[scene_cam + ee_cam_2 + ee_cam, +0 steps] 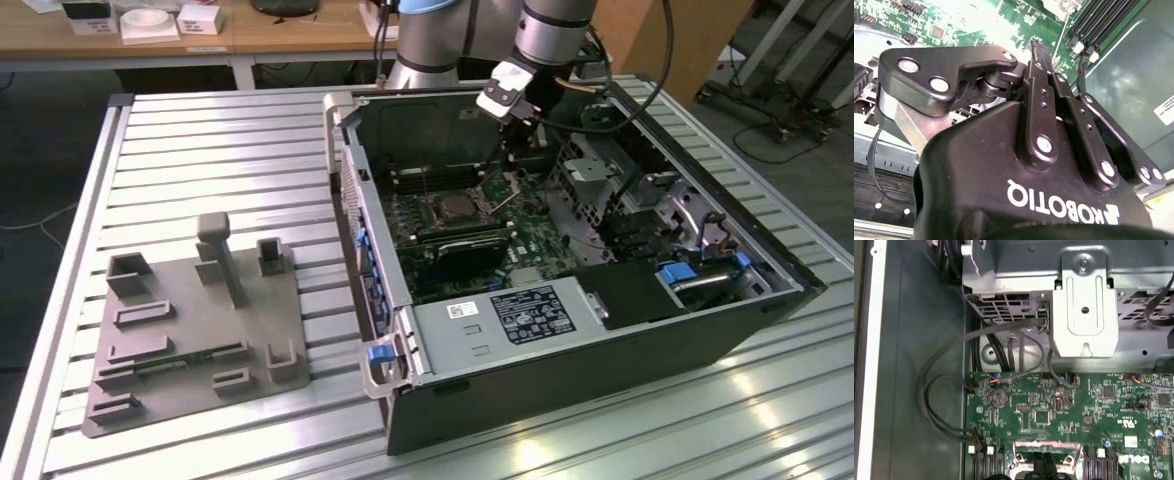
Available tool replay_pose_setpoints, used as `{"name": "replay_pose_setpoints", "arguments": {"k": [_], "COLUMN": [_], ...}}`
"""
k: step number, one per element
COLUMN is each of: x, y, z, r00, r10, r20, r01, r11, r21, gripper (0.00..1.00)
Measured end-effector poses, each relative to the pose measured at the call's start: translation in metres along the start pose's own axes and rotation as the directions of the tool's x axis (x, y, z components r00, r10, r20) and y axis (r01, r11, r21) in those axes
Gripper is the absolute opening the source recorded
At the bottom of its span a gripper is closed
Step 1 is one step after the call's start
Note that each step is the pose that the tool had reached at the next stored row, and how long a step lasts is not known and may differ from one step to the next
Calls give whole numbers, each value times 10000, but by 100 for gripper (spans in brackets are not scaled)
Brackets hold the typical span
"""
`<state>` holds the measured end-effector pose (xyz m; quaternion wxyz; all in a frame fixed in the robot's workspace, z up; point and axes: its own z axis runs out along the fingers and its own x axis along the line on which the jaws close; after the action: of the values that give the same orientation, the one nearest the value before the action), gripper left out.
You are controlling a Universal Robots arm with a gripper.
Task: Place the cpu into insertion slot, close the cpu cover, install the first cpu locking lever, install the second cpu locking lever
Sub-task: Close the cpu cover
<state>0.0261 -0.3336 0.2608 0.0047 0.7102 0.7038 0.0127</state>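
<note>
An open computer case (561, 390) lies on its side on a slatted metal table (200, 150), with its green circuit board (534, 250) facing up. The robot arm (554, 25) comes down from the table's far edge. Its gripper (509, 190) reaches into the case, tip just beside the silver-ringed socket (454, 210), on the exterior view's right of it. A silver box with a white label (531, 312) sits nearer the camera. On the exterior view's left, well apart from the case, a grey holder tray (180, 290) rests on the table.

Robotics lab; slatted aluminium workbench (200, 150).
</note>
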Motion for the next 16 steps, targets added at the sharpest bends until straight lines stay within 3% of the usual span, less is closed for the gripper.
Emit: {"name": "replay_pose_setpoints", "arguments": {"k": [10,16], "x": [26,31], "y": [185,234], "z": [19,34], "r00": [10000,10000], "r10": [-7,-8], "r20": [-1,-3], "r01": [7,8], "r11": [10000,10000], "r21": [-4,-4], "gripper": [10,10]}}
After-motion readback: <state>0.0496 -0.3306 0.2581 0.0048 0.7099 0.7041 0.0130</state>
